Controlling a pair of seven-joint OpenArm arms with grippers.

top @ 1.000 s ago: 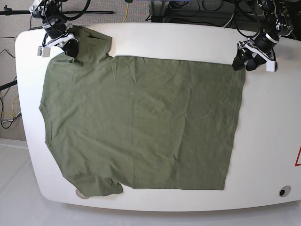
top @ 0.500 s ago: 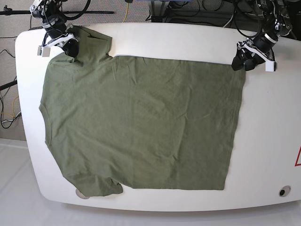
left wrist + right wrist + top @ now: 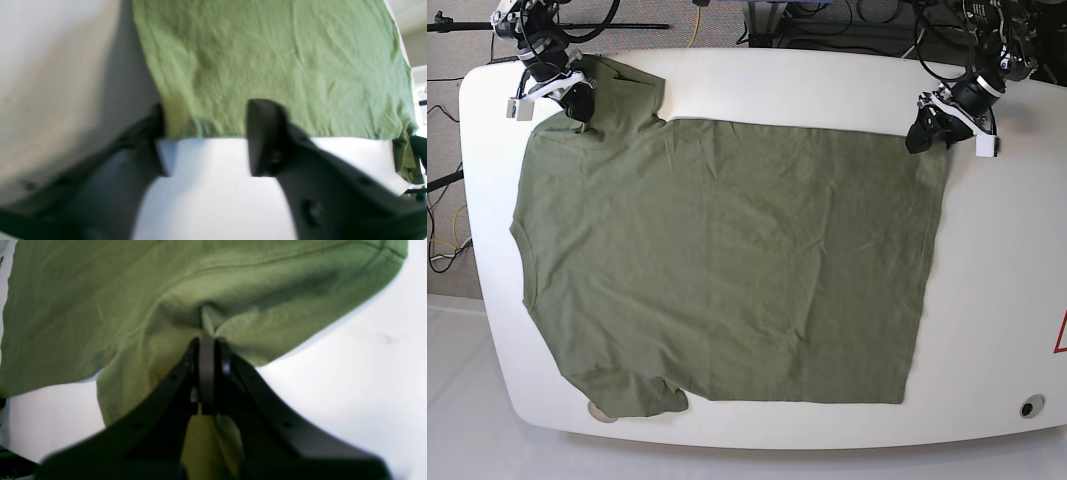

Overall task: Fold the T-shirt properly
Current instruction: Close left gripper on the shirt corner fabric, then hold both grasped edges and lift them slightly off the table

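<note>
The T-shirt lies spread flat and lightly wrinkled on a white table with rounded corners, covering most of its top; bare white shows along the far edge, down the right side and in a thin strip at the near edge. Its collar end points left, its hem right, with one sleeve at the far left corner and the other at the near left.

The right pincer is clenched on a bunched fold of the far left sleeve, the cloth puckering up into the closed tips. In the base view it sits at the table's far left corner.

The left pincer stands at the far right corner of the hem. Its two dark fingers are apart, straddling the hem's corner with the cloth edge between them, not pinched.

Beyond the far edge run black cables, a yellow cord and a dark stand over grey carpet. A pale floor shows at the near left. A small round black fitting sits in the table's near right corner, and a red mark shows at the right edge.
</note>
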